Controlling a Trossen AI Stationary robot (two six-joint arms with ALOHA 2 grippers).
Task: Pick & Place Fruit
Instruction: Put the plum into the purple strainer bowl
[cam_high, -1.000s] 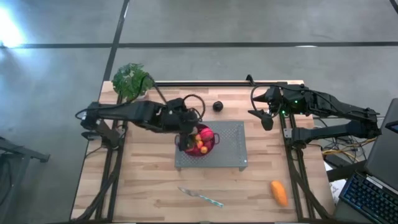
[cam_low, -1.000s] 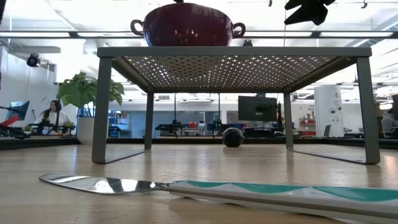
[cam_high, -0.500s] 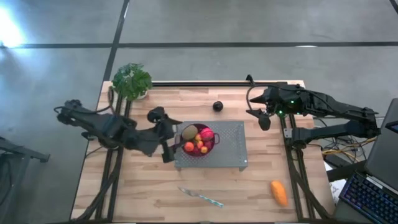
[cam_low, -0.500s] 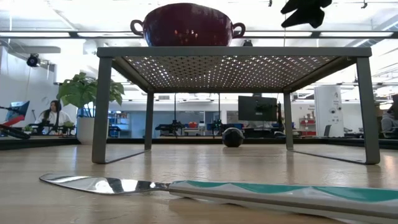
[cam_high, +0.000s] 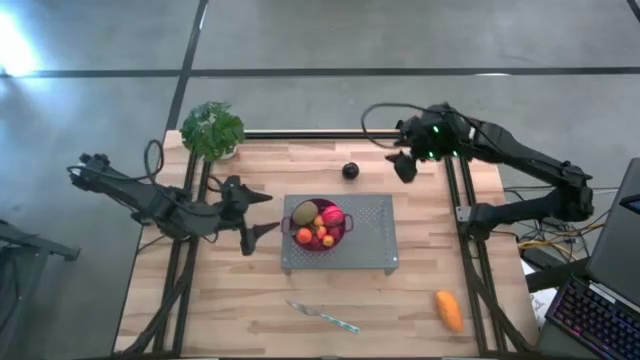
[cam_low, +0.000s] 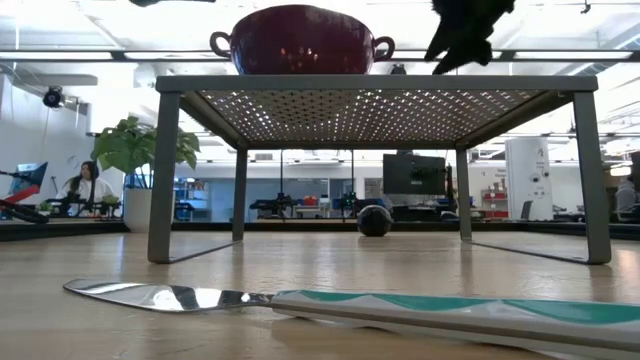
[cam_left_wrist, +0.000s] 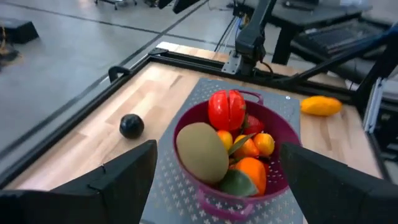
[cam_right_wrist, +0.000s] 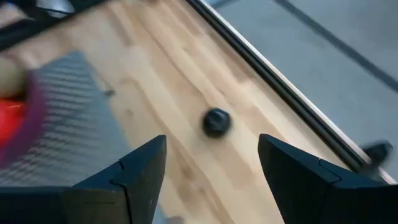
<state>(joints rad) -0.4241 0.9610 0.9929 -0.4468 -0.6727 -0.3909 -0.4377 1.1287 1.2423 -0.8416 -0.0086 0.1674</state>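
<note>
Since a second ago the left gripper (cam_high: 258, 212) has pulled back from the bowl (cam_high: 341, 235) to the left of the rack (cam_high: 375, 240), and the right gripper (cam_high: 405, 166) has swung toward the table's far edge, near the dark plum (cam_high: 350, 170). The fruit sits mostly in the red bowl on the perforated rack: an olive-green kiwi (cam_left_wrist: 202, 151), a pink-red ball (cam_left_wrist: 227, 110) and small orange pieces (cam_left_wrist: 263, 143). The plum lies alone on the wood beyond the rack, and the larger oblong orange fruit (cam_high: 449, 310) rests near the table's front right corner. Both grippers are spread apart and hold nothing. A knife (cam_high: 323, 317) lies in front of the rack; a leafy plant (cam_high: 212, 130) stands at the far left corner.
</note>
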